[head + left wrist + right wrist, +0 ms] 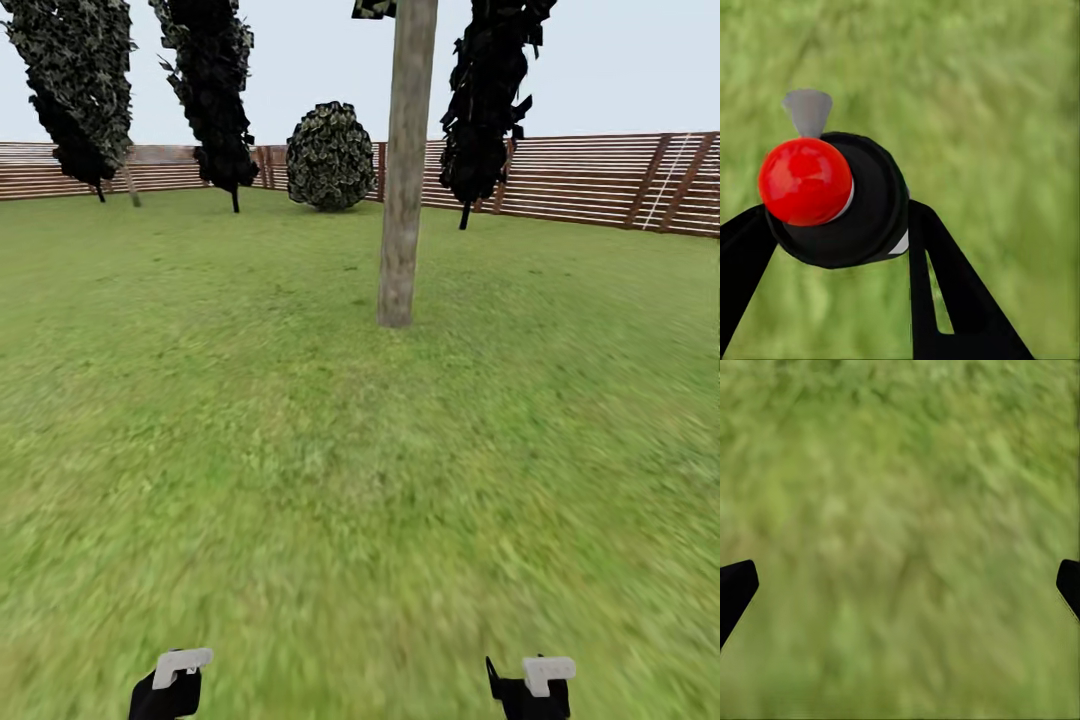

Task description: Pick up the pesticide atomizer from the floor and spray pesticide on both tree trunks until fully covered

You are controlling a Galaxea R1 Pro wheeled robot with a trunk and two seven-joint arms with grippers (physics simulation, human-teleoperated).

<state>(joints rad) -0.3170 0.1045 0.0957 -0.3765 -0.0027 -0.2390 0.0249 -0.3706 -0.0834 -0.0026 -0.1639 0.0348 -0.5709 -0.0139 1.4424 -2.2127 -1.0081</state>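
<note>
Looking from the head view, I see my left gripper [168,690] at the lower left edge of the picture and my right gripper [530,688] at the lower right, both low over the floor [330,500] of blurry grass.

Left: my left wrist view shows the left gripper [844,247] pinching the pesticide atomizer [847,202], a dark round body with a red knob [805,181] and a grey nozzle [807,111], one black finger [952,292] on each side of it, grass beneath.

Centre: one tree trunk [405,170] stands upright ahead, slightly right of the middle, mottled grey-brown, its foot on the lawn. Wide open grass lies between me and the trunk and on both its sides.

Far edge: a brown slatted fence [600,180] closes the garden [150,300]. Before it stand dark narrow trees [215,90] and a round bush [331,156].

Right: my right wrist view shows the right gripper [900,585] spread wide, its fingertips [736,585] at opposite borders, with grass between them.
</note>
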